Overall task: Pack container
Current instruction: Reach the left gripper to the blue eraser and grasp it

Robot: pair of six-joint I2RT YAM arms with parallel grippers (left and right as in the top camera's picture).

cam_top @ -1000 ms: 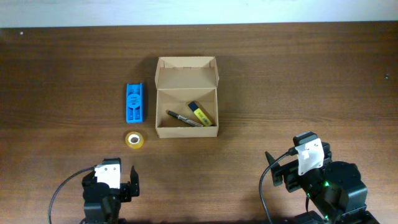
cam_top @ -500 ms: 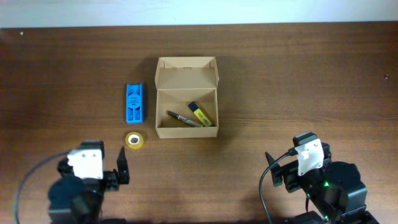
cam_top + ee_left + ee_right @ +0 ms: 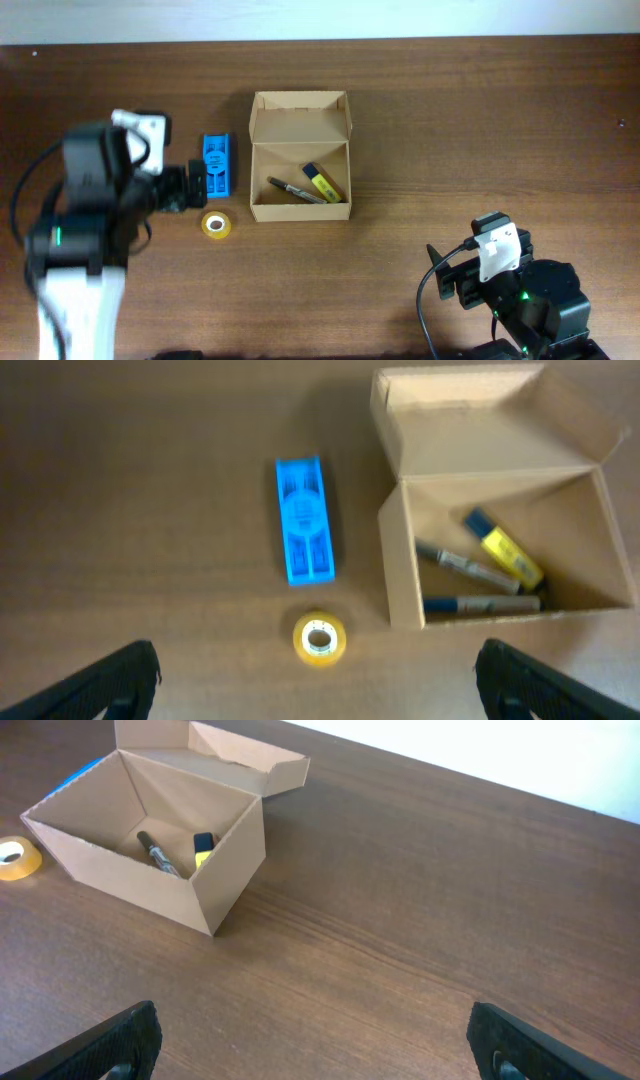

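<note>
The container (image 3: 300, 118) is seen as a small box of plain tan cardboard, unmarked, resting on the brown wooden table (image 3: 500, 120). Its hinged lid is thrown fully back and lies open behind the body, with short side tabs standing at its ends. The walls are upright and the fold edges are clean. Inside, a yellow highlighter (image 3: 505, 550) with a dark cap is laid at a slant, a dark pen (image 3: 455, 563) is laid beside it, and a second pen (image 3: 480, 603) is laid along the front wall.

The left gripper (image 3: 198, 187) is held spread wide, its two dark fingers (image 3: 115, 680) showing at the bottom corners of the wrist view with nothing between them. From this gripper the container is found ahead and to the right, near but apart. A blue plastic piece (image 3: 304, 520) is seen straight ahead of it, and a yellow tape roll (image 3: 319, 639) lies closer in, between the lines of the two fingers. The gripper is held well above the table.

The right gripper (image 3: 445, 275) is likewise held wide open and empty, high over bare wood. From it the container is seen ahead and to the left, well apart, with the open lid on the far side.
</note>
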